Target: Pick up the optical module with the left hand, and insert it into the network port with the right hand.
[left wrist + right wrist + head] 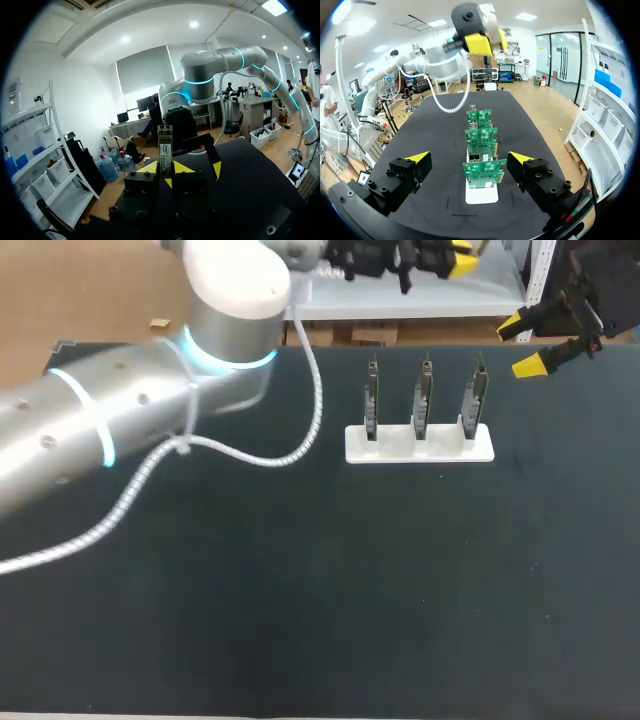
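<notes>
Between left gripper (pixel 165 170) yellow tips, slim metal optical module (pixel 165 144) clamped upright; right gripper (pixel 469 159) spread wide, empty, facing green circuit boards (pixel 485 172).

boards (pixel 484 173) were green, holder (pixel 420 447) white, table (pixel 320 590) black; silver left arm (pixel 100 430) wore cyan rings; right gripper (pixel 522 345) was yellow-tipped.

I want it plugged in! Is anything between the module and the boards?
Nothing visible does. The left hand holds the module up in the air, away from the boards, with nothing between them.
</notes>
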